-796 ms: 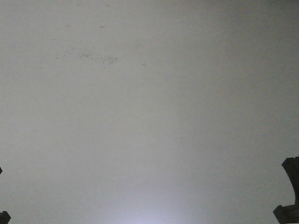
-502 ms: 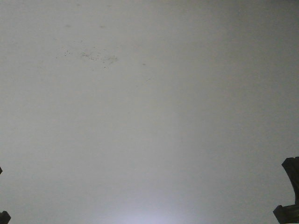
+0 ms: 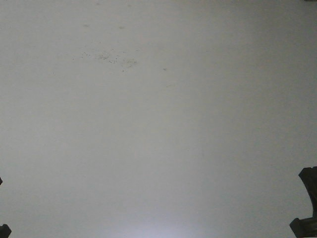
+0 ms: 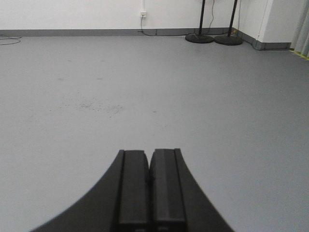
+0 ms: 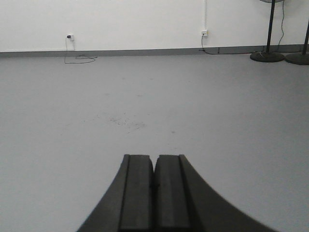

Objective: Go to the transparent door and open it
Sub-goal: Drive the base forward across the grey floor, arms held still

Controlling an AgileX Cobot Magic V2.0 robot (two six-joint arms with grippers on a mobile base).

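Grey floor (image 4: 231,96) fills everything ahead of both grippers. The white wall (image 5: 145,19) stands far beyond the fingertips. The transparent door isn't in any view, so we judge we're in the drive-up phase w/ the door somewhere off-frame. Left gripper (image 4: 149,157) & right gripper (image 5: 155,158) each have jaws pressed together w/ nothing between. Both point fwd, low over the floor, prob. to keep the arms tucked while the base travels. Two round stand bases (image 4: 212,38) sit far ahead & right of the left gripper. A speckled dirt patch (image 3: 111,57) lies ahead-left of both grippers. Vs 0.8 s ago, in the front view that patch sits further right & a bit higher, while the dark arm parts (image 3: 307,203) at the bottom corners are in the same spot. So we reckon the base is moving & the arms aren't.
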